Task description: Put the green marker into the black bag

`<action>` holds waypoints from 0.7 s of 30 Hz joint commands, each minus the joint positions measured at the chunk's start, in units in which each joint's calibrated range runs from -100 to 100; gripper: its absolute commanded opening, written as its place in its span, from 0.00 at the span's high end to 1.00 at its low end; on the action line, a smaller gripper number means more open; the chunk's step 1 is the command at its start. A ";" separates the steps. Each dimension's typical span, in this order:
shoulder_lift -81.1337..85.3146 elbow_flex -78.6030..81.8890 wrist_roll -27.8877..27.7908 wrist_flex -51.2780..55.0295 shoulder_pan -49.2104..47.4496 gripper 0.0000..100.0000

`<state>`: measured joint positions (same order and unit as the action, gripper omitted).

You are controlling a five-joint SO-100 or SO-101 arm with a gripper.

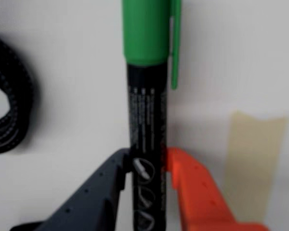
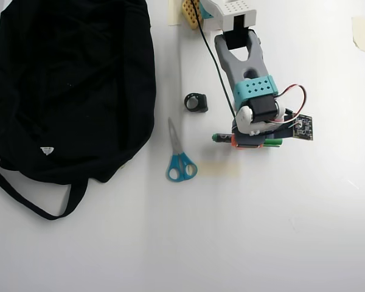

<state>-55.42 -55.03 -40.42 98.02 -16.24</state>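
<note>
The green marker (image 1: 147,96) has a dark barrel with white print and a bright green cap. In the wrist view it stands between my grey and orange jaws, which touch the barrel on both sides. My gripper (image 1: 147,161) is shut on it. In the overhead view the marker (image 2: 222,139) lies crosswise under my gripper (image 2: 246,141), right of the middle of the white table. I cannot tell whether it is lifted. The black bag (image 2: 67,85) lies far to the left with its strap and a small white tag (image 2: 47,149).
Blue-handled scissors (image 2: 179,159) lie between the bag and my gripper. A small black ring-like item (image 2: 196,102) sits above them; a black ribbed loop (image 1: 9,106) shows at the wrist view's left edge. A tape patch (image 1: 253,159) is on the table.
</note>
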 commanded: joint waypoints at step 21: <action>7.95 -10.92 41.25 1.37 -2.61 0.98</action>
<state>-51.85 -63.76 -8.52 99.14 -17.85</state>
